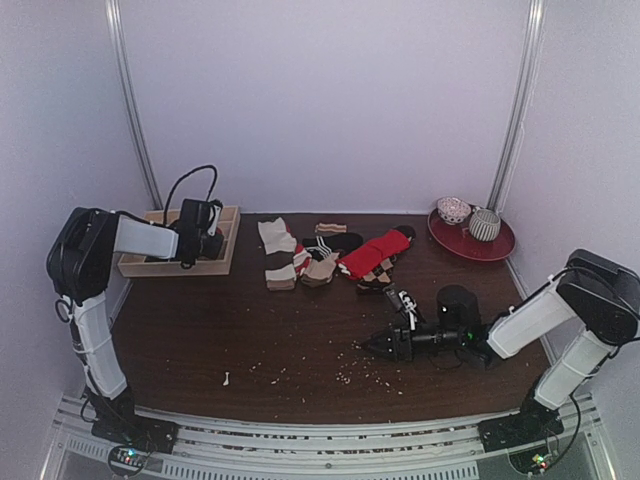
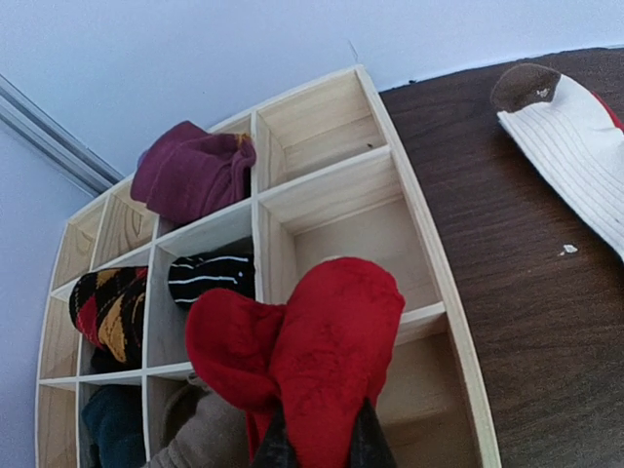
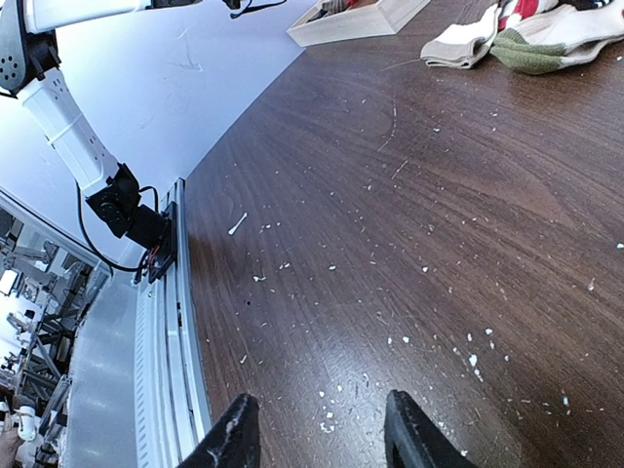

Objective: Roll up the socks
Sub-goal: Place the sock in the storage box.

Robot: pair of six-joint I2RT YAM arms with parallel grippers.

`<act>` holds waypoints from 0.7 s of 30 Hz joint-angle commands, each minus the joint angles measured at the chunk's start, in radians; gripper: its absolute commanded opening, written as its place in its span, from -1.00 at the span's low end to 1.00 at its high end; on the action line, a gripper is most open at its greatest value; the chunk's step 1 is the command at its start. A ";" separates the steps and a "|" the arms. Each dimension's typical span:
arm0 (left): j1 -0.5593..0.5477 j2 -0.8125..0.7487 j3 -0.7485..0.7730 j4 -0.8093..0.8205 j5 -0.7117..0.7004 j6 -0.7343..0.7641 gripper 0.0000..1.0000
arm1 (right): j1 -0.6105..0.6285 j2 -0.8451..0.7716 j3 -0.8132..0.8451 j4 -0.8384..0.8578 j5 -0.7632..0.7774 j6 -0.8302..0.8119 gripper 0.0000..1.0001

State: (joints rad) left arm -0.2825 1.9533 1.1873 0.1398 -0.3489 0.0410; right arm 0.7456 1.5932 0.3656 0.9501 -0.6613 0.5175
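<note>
Tabletop (image 1: 300,335) carries a divided wooden tray (image 2: 429,244) at its far-left edge. Over the tray's near compartments, the left gripper (image 2: 320,441) clamps the socks (image 2: 312,341), a red roll with tan fabric, possibly its partner, beneath. Right gripper (image 3: 317,429), half-open and empty, hovers near the front edge.

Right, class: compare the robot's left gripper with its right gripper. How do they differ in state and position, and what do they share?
The left gripper is shut on the red sock roll; the right gripper stands open and empty. The left gripper hangs over the wooden compartment box; the right gripper is over the dark table, away from the box. Both are dark two-finger grippers.
</note>
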 commanded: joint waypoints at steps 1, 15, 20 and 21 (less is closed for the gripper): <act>-0.023 -0.015 0.001 -0.125 0.066 -0.089 -1.00 | -0.006 -0.047 -0.019 -0.049 0.023 -0.032 -0.12; -0.043 -0.037 -0.065 -0.189 0.080 -0.250 -1.00 | -0.006 -0.206 -0.074 -0.180 0.073 -0.069 -0.10; -0.043 0.006 -0.020 -0.231 0.094 -0.246 -1.00 | -0.006 -0.235 -0.087 -0.197 0.084 -0.067 -0.10; -0.044 0.023 -0.008 -0.249 0.104 -0.249 -1.00 | -0.006 -0.240 -0.088 -0.200 0.085 -0.065 -0.10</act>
State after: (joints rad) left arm -0.3195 1.9236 1.1561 0.0227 -0.3176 -0.1833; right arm 0.7452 1.3792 0.2985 0.7803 -0.6018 0.4660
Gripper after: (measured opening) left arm 0.077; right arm 0.450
